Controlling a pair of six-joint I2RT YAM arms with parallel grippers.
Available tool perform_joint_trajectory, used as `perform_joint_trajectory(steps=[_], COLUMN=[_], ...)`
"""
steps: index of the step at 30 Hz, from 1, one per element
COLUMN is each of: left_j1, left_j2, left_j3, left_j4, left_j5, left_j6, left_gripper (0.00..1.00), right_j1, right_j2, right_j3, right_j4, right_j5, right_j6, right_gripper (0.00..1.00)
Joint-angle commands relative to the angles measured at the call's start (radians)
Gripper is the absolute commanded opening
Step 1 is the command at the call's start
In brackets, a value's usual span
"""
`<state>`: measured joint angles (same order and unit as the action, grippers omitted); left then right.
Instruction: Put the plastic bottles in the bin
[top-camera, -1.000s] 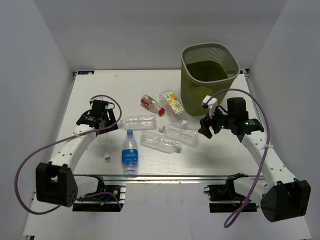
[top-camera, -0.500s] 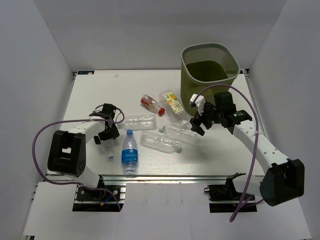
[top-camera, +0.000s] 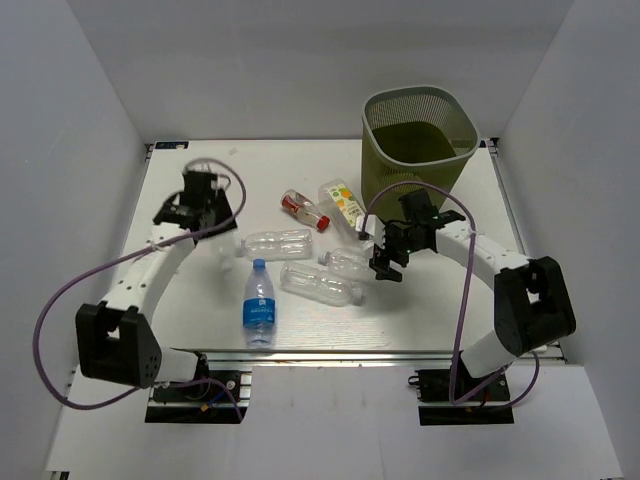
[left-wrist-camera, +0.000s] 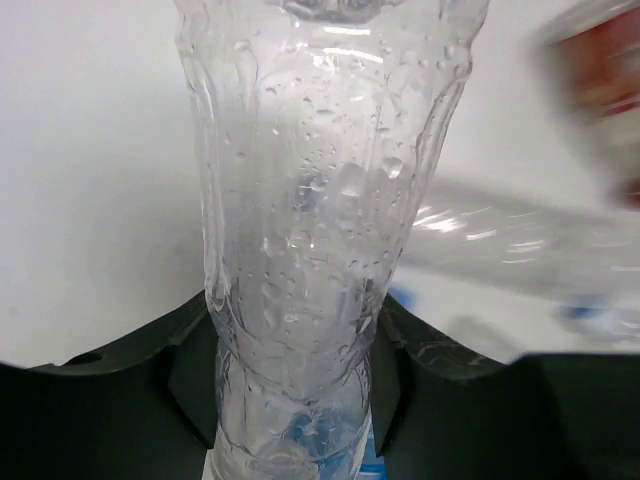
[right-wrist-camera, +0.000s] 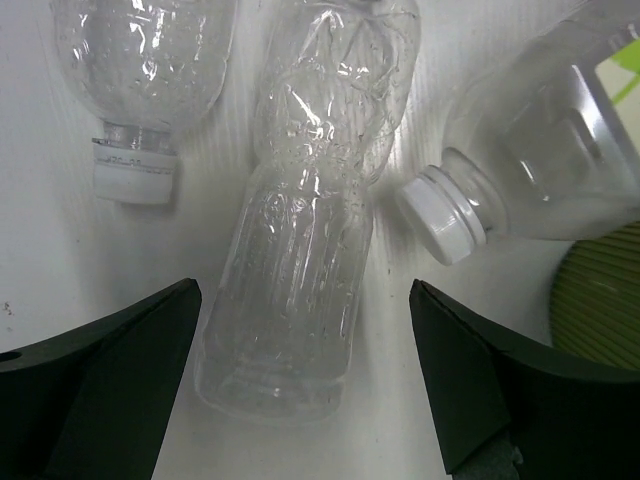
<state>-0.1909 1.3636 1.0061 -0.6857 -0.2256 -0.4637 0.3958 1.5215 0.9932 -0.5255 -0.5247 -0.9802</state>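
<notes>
With the left gripper (left-wrist-camera: 292, 335) clamping the wet bottle (left-wrist-camera: 305, 230), lower the spread right gripper (right-wrist-camera: 300, 300) squarely astride the crumpled bottle (right-wrist-camera: 312, 225) before closing.

Bin (top-camera: 445, 168) olive-green mesh. Unlabelled bottle (left-wrist-camera: 300, 250) clear, droplet-speckled. Near-left bottle (top-camera: 259, 303) blue label, blue cap. Far: red-labelled bottle (top-camera: 300, 208), orange-and-white-labelled bottle (top-camera: 345, 208).

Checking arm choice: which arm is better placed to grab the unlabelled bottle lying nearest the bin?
Right. The right gripper hangs open straddling the unlabelled bottle, close to the bin. The left gripper is farther away, shut on a second bottle.
</notes>
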Motion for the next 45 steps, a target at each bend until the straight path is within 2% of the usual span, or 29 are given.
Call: perform_joint_trajectory(steps=[1,5,8,9,11,12,13,16,17,18,20,21,26,28,29,31,32,33,34,36,40,42,43,45], left_j1=[-0.015,-0.027,-0.05,-0.05,-0.09,-0.105,-0.122,-0.195,-0.234,-0.252,-0.304,-0.318,-0.381,-0.394,-0.406,-0.417,-0.427,-0.438,-0.438,-0.438,-0.417,-0.417,-0.417,-0.417], left_j2=[-0.066,0.046,0.167,0.205,0.335,0.38,0.426,0.619,0.67,0.722,0.877,0.909,0.905,0.927,0.937,0.937,0.927,0.905,0.878,0.807,0.787,0.75,0.673,0.558], left_j3=[0.287,0.527,0.676,0.75,0.828,0.904,0.946,1.13,1.184,1.309,1.498,1.522,1.399,1.413,1.424,1.424,1.381,1.344,1.257,1.208,1.357,1.376,1.347,1.259], left_j4=[0.083,0.179,0.365,0.465,0.559,0.656,0.704,0.872,0.903,0.96,0.971,1.038,1.167,1.157,1.144,1.115,1.076,1.062,1.062,1.036,0.855,0.741,0.709,0.622], left_j5=[0.143,0.323,0.488,0.561,0.648,0.664,0.684,0.709,0.709,0.709,0.709,0.7,0.648,0.647,0.647,0.658,0.658,0.649,0.616,0.573,0.474,0.387,0.35,0.233], left_j6=[0.104,0.123,0.085,0.07,0.019,-0.001,-0.045,-0.113,-0.166,-0.193,-0.252,-0.278,-0.345,-0.354,-0.354,-0.342,-0.325,-0.285,-0.264,-0.227,-0.089,-0.012,0.072,0.146], left_gripper=[0.25,0.25,0.25,0.25,0.25,0.25,0.25,0.26,0.26,0.26,0.27,0.27,0.29,0.31,0.35,0.49,0.6,0.85,1.0,1.0,1.0,1.0,1.0,1.0], right_j1=[0.026,0.047,0.049,0.051,0.052,0.051,0.051,0.051,0.048,0.046,0.046,0.048,0.048,0.046,0.044,0.043,0.041,0.032,0.031,0.029,0.028,0.014,0.011,0.008], right_j2=[0.014,0.058,0.075,0.074,0.078,0.078,0.08,0.075,0.072,0.06,0.048,0.04,0.011,0.002,0.002,-0.018,-0.032,-0.064,-0.116,-0.19,-0.273,-0.325,-0.36,-0.418], right_j3=[0.0,-0.025,-0.05,-0.076,-0.09,-0.106,-0.111,-0.117,-0.119,-0.122,-0.126,-0.13,-0.159,-0.18,-0.185,-0.182,-0.165,-0.156,-0.15,-0.137,-0.094,-0.079,-0.076,-0.077], right_j4=[0.021,0.077,0.078,0.088,0.082,0.082,0.075,0.045,0.041,0.029,0.012,0.001,-0.011,-0.007,-0.01,-0.027,-0.045,-0.057,-0.077,-0.083,-0.119,-0.12,-0.114,-0.087], right_j5=[0.034,0.107,0.127,0.13,0.137,0.134,0.134,0.126,0.124,0.124,0.123,0.12,0.103,0.097,0.092,0.083,0.075,0.022,0.003,-0.041,0.0,0.008,0.002,-0.02], right_j6=[-0.011,0.04,0.041,0.04,0.029,0.029,0.028,0.025,0.028,0.025,0.026,0.029,0.055,0.066,0.069,0.09,0.104,0.106,0.104,0.1,0.08,0.081,0.08,0.08], right_gripper=[0.9,0.9,0.86,0.84,0.75,0.71,0.59,0.35,0.24,0.18,0.07,0.02,0.0,0.0,0.0,0.0,0.0,0.0,0.0,0.0,0.0,0.0,0.0,0.0])
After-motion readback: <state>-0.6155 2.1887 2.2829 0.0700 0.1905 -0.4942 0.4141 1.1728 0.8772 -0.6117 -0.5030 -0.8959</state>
